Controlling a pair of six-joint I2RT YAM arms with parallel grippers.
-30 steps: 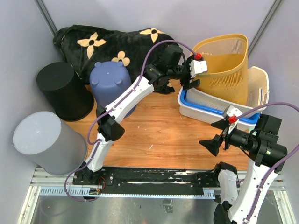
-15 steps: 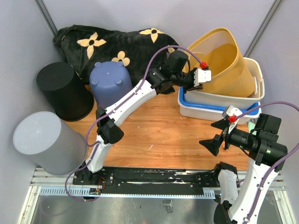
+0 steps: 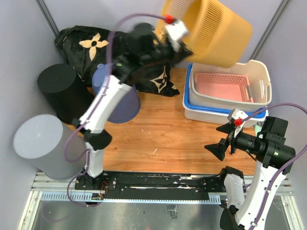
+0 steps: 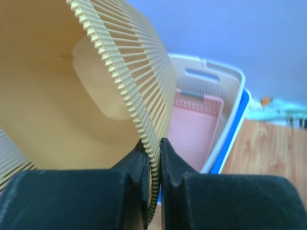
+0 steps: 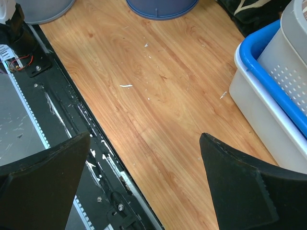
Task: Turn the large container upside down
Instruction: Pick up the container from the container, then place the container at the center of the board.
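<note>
The large container (image 3: 216, 31), a yellow slatted basket, hangs in the air at the back of the table, tipped on its side with its mouth facing left. My left gripper (image 3: 175, 32) is shut on its rim. In the left wrist view the ribbed rim of the container (image 4: 72, 86) is pinched between the two black pads of the left gripper (image 4: 153, 148). My right gripper (image 3: 223, 139) hovers open over the wooden table at the front right. Nothing lies between the fingers of the right gripper (image 5: 144, 139).
Below the lifted container stand nested tubs: a white one (image 3: 259, 72) holding a pink basket (image 3: 220, 86), inside a blue tub (image 3: 192, 103). An upturned blue bucket (image 3: 120, 103), a black bin (image 3: 62, 91), a grey bin (image 3: 45, 143) and a black flowered blanket (image 3: 86, 43) fill the left side.
The left gripper closed on the yellow container's rim, lifted it out of the nested tubs, and swung it up and left while tipping it over. The right arm stayed still.
</note>
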